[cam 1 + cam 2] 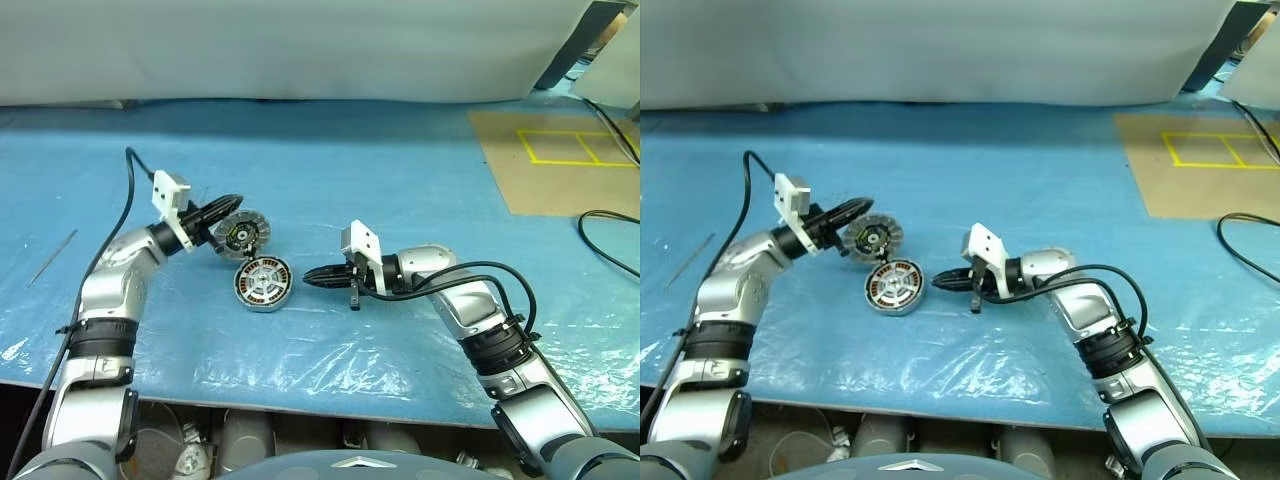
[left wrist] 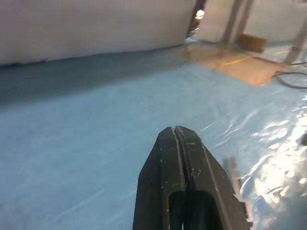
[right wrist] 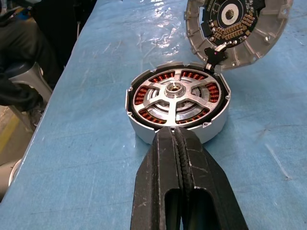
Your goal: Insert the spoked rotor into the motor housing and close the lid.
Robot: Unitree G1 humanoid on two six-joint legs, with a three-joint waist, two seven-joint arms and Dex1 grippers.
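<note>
The motor housing [image 3: 211,132] lies flat on the blue table, mid-table in the eye views. The spoked rotor [image 3: 175,91] sits inside it, with copper windings showing between its silver spokes. The lid [image 1: 243,232] stands open behind the housing, hinged at the rim, its ribbed face with the dark centre turned toward me. My left gripper [image 1: 235,201] is shut and empty, its tips at the lid's upper left edge. My right gripper [image 1: 308,276] is shut and empty, pointing left a short way right of the housing [image 1: 262,306].
A thin metal rod [image 1: 52,257] lies at the far left. A cardboard panel with yellow tape [image 1: 560,160] lies at the back right, and a black cable [image 1: 605,240] curls along the right side. The table's front edge runs well in front of the housing.
</note>
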